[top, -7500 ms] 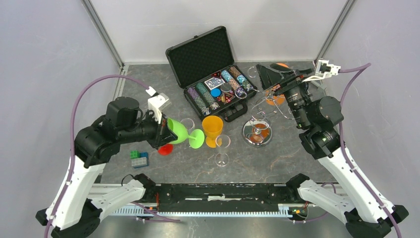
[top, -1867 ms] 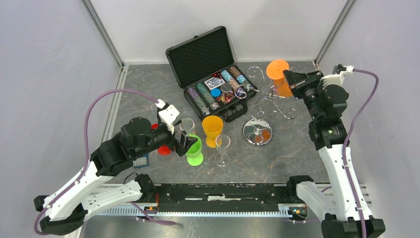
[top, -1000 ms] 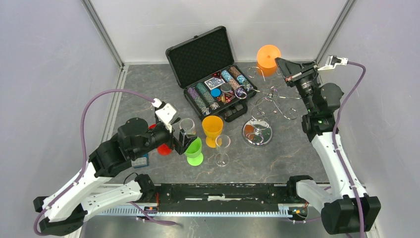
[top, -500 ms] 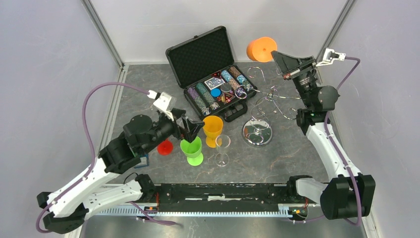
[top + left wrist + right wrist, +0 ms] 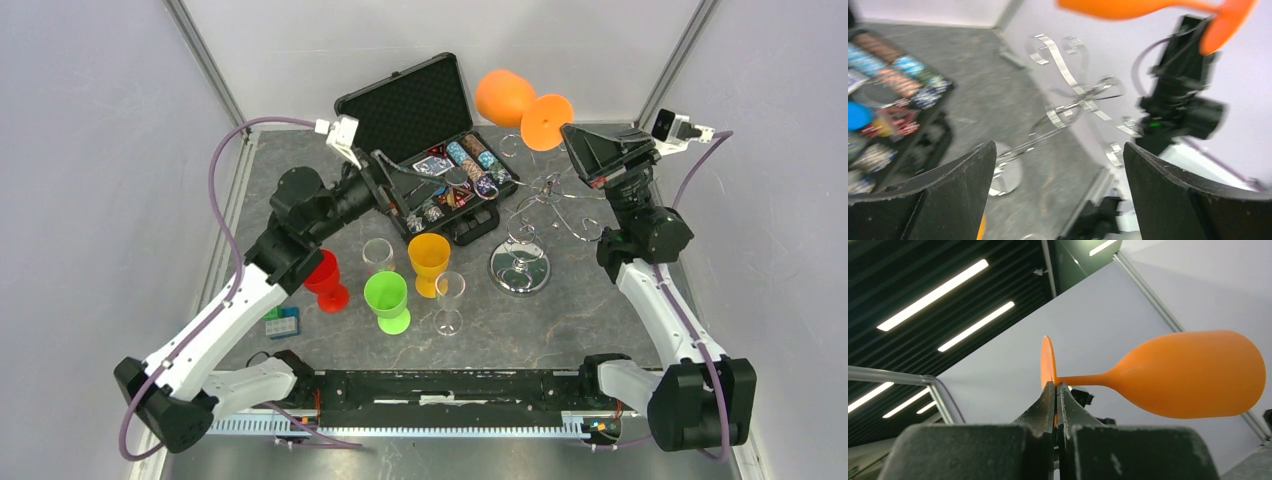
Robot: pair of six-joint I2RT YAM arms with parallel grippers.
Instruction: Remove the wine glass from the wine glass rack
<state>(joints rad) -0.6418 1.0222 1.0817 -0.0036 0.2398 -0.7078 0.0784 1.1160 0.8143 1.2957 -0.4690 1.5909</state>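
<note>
1. The grey marbled surface (image 5: 600,320) carried everything, with both arm bases at its 6 o'clock edge.
2. The open black chip case (image 5: 405,110) sat at 12 o'clock, its lid upright and rows of coloured chips in the tray.
3. The left gripper (image 5: 398,186) hung over the case's near edge, pointing toward 3 o'clock. Its fingers (image 5: 955,195) stood wide apart with nothing between them.
4. The chrome wire wine glass rack (image 5: 518,270) stood upright at about 2 o'clock of the surface's centre, just beside the case's 4 o'clock corner. Its round mirrored base was flat on the surface, and no glass could be seen on its curled hooks (image 5: 1078,100).
5. The right gripper (image 5: 568,131) was raised above the rack at 1 o'clock, its fingers (image 5: 1048,405) pressed together on the thin foot of the orange wine glass.
6. The orange wine glass (image 5: 503,97) lay on its side in the air, clear of the rack, with the bowl pointing toward 10 o'clock.
7. An orange goblet (image 5: 429,258), a green goblet (image 5: 386,298), a red goblet (image 5: 325,278) and two clear glasses (image 5: 449,295) stood upright near the centre.
8. Small toy blocks (image 5: 281,322) lay at 8 o'clock.
</note>
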